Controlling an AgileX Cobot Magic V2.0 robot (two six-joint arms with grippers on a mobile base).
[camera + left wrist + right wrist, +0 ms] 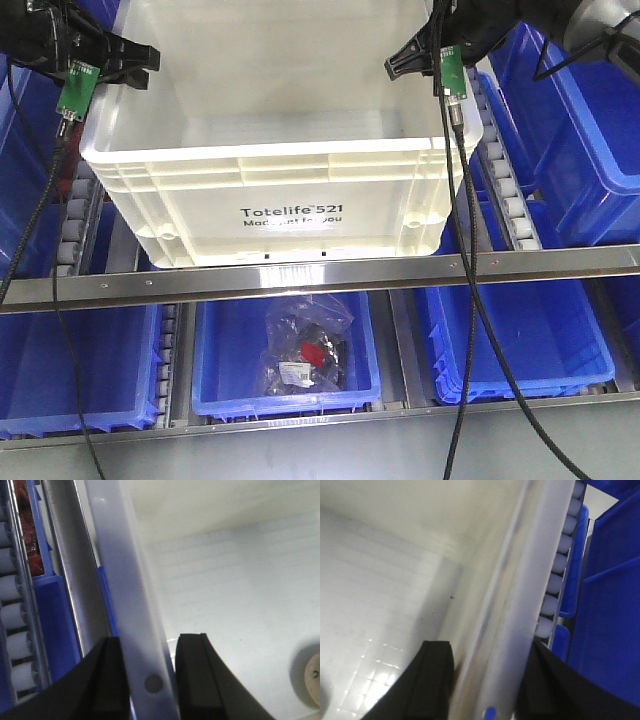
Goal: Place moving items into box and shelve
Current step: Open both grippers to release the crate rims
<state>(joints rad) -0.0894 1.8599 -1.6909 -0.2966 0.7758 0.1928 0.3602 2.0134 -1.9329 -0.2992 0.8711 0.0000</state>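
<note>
crate (280,180): on the shelf's upper level, at centre, over the rail (320,278)
left tool (125,60): at 10 o'clock, astride the crate's left wall
right tool (415,58): at 2 o'clock, astride its right wall
bins (560,340): beside and below the crate
bag (305,350): in the bin at 6 o'clock

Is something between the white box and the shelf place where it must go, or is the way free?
Nothing visible blocks it. The box already sits on the upper roller lane, between blue bins, just behind the metal rail. Both tools straddle its side rims.
</note>
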